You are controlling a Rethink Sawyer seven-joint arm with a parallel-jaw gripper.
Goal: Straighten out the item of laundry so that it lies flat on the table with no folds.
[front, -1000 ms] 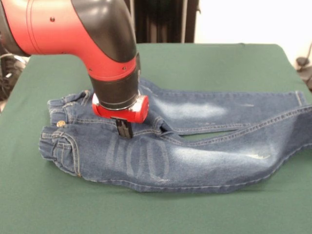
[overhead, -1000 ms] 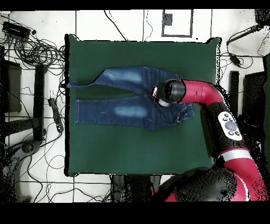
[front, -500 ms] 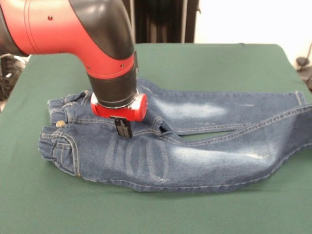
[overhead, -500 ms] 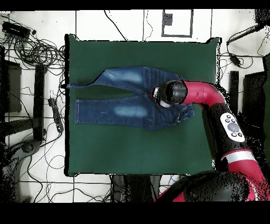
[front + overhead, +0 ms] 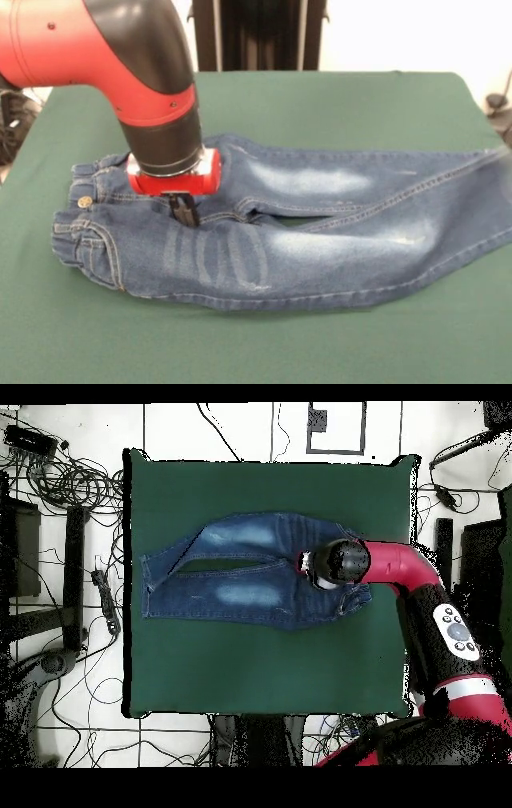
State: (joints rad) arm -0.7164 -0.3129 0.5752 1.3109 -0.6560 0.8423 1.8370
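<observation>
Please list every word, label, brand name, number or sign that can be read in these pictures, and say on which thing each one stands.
None can be read.
The jeans show only faded patches and tan stitching, no lettering.
The brass button is too small to read.
The arm carries round grey controls in the overhead view; any marks on them are too small to read.

Soft, even light is falling from above onto the large dark green felt-covered table point(image 5: 336, 104); the red and black arm point(image 5: 120, 72) is casting only a faint shadow, with a pale sheen glinting along it.

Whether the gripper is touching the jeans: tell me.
Touching. In the front view the gripper presses straight into the jeans near the crotch.
</observation>
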